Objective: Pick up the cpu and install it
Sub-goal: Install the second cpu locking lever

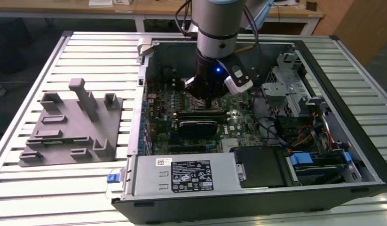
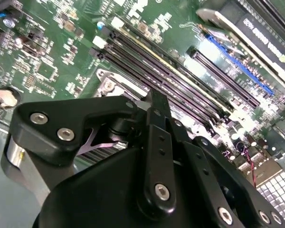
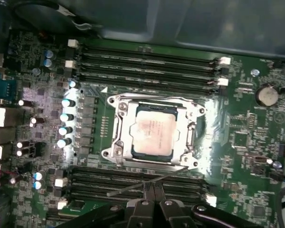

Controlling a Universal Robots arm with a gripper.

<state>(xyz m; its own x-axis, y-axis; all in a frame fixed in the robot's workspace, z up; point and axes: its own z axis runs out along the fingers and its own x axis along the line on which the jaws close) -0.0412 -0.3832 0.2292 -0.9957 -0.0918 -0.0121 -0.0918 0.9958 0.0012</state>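
Note:
In the first wrist view the cpu (image 3: 153,131), a pale silver square chip, lies flat inside the metal socket frame (image 3: 118,142) on the green motherboard (image 3: 237,142). My gripper (image 3: 154,192) stands beside the socket over the memory slots, apart from the cpu, its black fingers pressed together with nothing between them. A thin metal lever (image 3: 137,185) runs along the socket edge close to the fingertips. The exterior view has the gripper (image 1: 209,101) low inside the open computer case (image 1: 369,155). Part of the socket frame (image 2: 109,85) shows past the gripper's black linkage (image 2: 156,142) in the second wrist view.
A grey plastic fixture plate (image 1: 67,129) with upright posts lies on the slatted table at the exterior view's left. Inside the case are a power supply (image 1: 180,174), drive bays with cables (image 1: 306,136) and rows of memory slots (image 3: 147,61) on both sides of the socket.

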